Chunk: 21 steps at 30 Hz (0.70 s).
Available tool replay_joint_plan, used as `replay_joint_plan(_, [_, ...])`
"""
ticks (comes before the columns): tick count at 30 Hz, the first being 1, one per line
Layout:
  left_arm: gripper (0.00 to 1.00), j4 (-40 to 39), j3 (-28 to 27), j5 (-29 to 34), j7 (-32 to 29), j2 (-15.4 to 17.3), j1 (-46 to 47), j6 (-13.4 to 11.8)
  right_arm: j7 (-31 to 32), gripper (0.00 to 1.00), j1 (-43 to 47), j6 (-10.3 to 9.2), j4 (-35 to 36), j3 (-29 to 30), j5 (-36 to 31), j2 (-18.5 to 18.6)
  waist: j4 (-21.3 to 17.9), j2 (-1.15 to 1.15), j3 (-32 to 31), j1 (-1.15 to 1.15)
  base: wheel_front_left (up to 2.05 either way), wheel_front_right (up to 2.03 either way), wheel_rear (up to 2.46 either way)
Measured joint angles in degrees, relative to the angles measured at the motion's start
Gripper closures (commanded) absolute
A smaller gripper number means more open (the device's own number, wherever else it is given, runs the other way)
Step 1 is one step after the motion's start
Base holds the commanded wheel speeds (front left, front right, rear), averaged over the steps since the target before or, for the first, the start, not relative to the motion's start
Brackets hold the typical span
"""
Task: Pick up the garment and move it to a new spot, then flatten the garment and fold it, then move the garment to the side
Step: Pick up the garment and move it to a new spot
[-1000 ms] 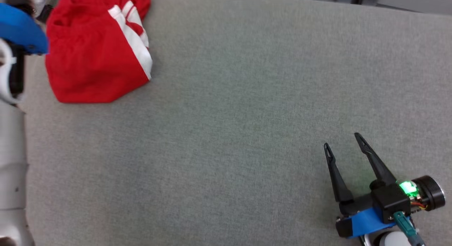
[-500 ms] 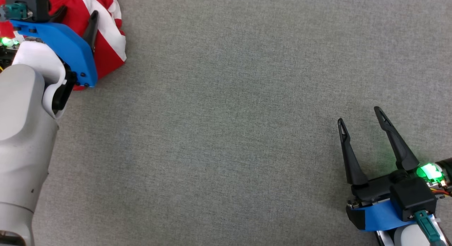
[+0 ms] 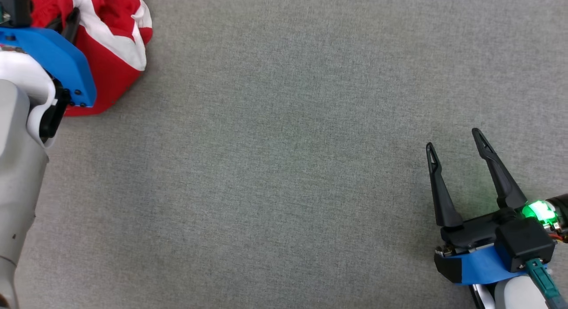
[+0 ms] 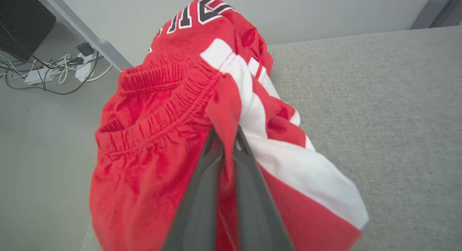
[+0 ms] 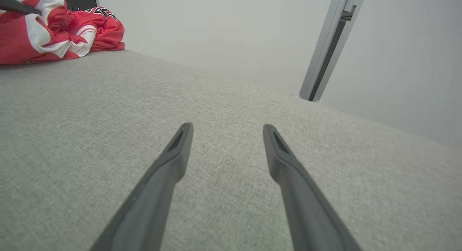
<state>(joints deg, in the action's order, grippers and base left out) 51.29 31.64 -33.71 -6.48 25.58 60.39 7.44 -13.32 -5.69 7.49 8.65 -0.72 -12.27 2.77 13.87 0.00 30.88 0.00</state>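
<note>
Bunched at the far left desk corner, the garment shows no long axis; its waistband faces the left gripper, jaws clamped on a fold. Jaws of the right gripper stand open

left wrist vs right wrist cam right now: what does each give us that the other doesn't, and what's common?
Left wrist: the left claw shut on a fold of the red-and-white garment by its elastic waistband, black lettering, cables on the floor.
Right wrist: the right claw open and empty above the grey surface, a metal post behind.
Both: the garment and the grey surface.
</note>
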Motion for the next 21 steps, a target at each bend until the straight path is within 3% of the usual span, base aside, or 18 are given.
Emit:
replay_joint_plan(6, [1.00, -5.2, -0.1, -6.1, 5.5, 3.1, -0.3, 0.0, -0.9, 0.00, -1.1, 0.00, -3.0, -0.4, 2.2, 0.0, -0.2, 0.00, -3.8, -0.01, 0.00, 0.00, 0.00])
replay_joint_plan(14, [1.00, -17.2, 3.8, -8.0, 5.6, 8.8, -0.4, 0.0, -1.6, 0.00, -1.7, 0.00, -8.3, 0.7, 6.3, 0.0, -1.9, 0.00, -10.4, -0.01, 0.00, 0.00, 0.00])
replay_joint_plan(21, [1.00, -27.5, 5.6, -8.9, 3.0, 7.7, -0.5, -0.6, -1.7, 0.00, -2.2, 0.00, -10.4, 1.8, 10.7, 0.0, -6.3, 0.00, -15.5, -0.01, 0.00, 0.00, 0.00])
